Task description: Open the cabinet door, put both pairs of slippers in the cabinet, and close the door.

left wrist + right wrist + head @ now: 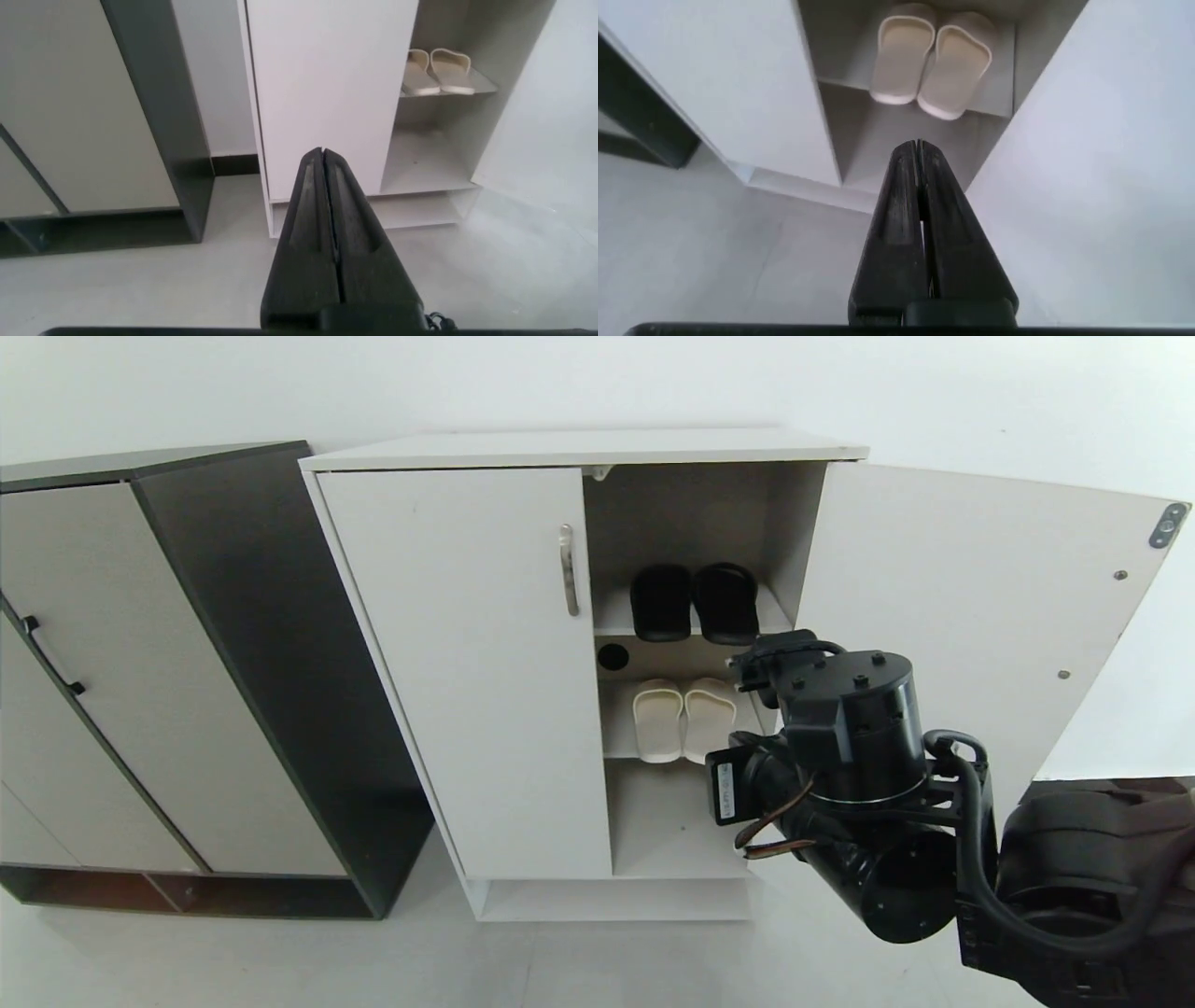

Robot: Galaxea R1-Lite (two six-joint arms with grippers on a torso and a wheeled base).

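Right gripper and left gripper, both pressed together and empty, hang before the cabinet, its door swung wide, black slippers shelved above white slippers.

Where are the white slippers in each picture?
Head view: white slippers on the middle shelf, below the black slippers.
Left wrist view: white slippers on the shelf beside the closed door.
Right wrist view: white slippers on the shelf beyond the right gripper.
Shared landmark: the closed door next to them.
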